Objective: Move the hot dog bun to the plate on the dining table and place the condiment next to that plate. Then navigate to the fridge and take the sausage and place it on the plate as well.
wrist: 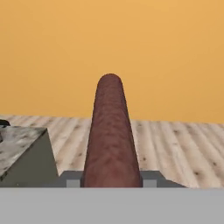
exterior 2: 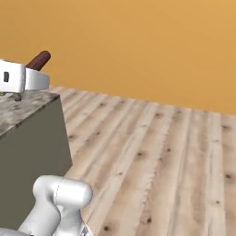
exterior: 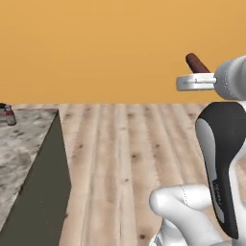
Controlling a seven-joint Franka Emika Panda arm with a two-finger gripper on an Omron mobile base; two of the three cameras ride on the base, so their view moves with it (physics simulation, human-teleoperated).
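Closest in, the gripper point(wrist: 111, 181) is pinching the sausage point(wrist: 110, 135) at its near end. In the hand view its long axis is running toward twelve o'clock, away from the hand, free end tipping upward. So the fridge pickup is looking done; carrying and setting it on the plate is remaining. Farther off, at nine o'clock, the stone counter point(exterior: 24, 144) is carrying a small jar point(exterior: 8, 115).
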